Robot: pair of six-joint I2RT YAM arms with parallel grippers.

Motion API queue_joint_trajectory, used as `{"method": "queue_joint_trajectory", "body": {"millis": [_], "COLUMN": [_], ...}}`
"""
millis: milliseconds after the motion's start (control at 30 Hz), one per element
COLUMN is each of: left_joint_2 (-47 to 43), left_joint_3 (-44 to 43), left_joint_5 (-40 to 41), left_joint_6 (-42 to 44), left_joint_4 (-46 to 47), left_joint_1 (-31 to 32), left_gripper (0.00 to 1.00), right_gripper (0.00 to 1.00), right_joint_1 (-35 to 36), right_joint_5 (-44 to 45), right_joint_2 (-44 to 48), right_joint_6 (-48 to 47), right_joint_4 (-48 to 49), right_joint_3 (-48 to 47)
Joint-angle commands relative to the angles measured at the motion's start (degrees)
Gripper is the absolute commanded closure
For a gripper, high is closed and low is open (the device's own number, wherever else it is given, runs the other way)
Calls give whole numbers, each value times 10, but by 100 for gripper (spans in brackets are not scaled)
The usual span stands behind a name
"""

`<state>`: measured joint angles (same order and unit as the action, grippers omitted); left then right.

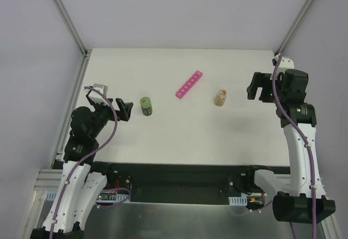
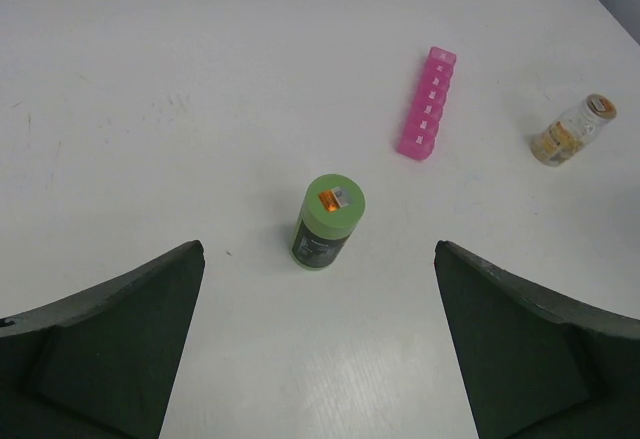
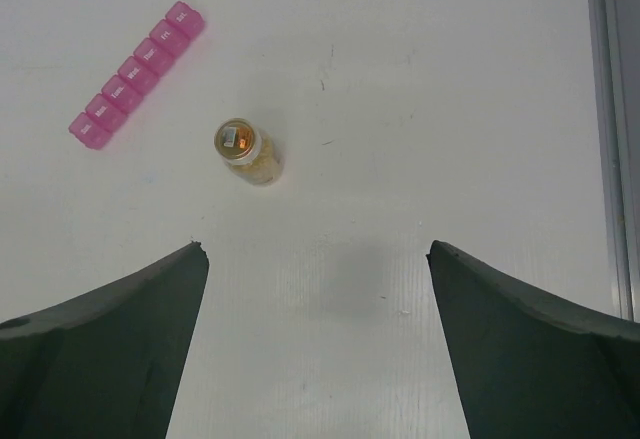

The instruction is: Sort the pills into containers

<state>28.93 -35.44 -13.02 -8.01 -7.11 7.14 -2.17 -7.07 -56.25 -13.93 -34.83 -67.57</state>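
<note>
Left gripper (image 1: 113, 102) and right gripper (image 3: 316, 248) both gape wide and empty, with the pills (image 3: 262, 167) inside a small clear bottle (image 3: 245, 149) at 4 o'clock of the pink containers (image 3: 135, 74), so an off-centre pinch could topple that light bottle and roll it away.

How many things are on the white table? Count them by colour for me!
Green bottle: 1
Clear bottle with yellow pills inside: 1
Pink pill box: 1
Total: 3
</note>
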Motion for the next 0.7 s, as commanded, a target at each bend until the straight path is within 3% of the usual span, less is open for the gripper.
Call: {"method": "queue_joint_trajectory", "body": {"millis": [0, 100, 367, 467, 500, 667], "left_joint_2": [-2, 8, 129, 205, 254, 443], "left_joint_3": [-1, -13, -122, -189, -211, -377], "left_joint_5": [-27, -49, -151, -90, -62, 37], "left_joint_6": [-9, -25, -79, -49, -36, 49], "left_joint_4": [8, 2, -47, -82, -110, -199], "left_joint_1": [1, 0, 15, 61, 106, 186], "left_gripper": [1, 1, 1, 1, 1, 1], "right_gripper": [4, 4, 4, 4, 4, 4], "right_joint_1": [-2, -2, 22, 50, 50, 47], "right_joint_5": [-2, -52, -322, -327, -333, -330], "right_joint_2": [-6, -8, -8, -25, -27, -22], "right_joint_6": [-6, -60, -265, -302, -310, -289], "right_joint_4": [-1, -16, -91, -120, -125, -82], "right_joint_3": [-34, -41, -41, -41, -35, 6]}}
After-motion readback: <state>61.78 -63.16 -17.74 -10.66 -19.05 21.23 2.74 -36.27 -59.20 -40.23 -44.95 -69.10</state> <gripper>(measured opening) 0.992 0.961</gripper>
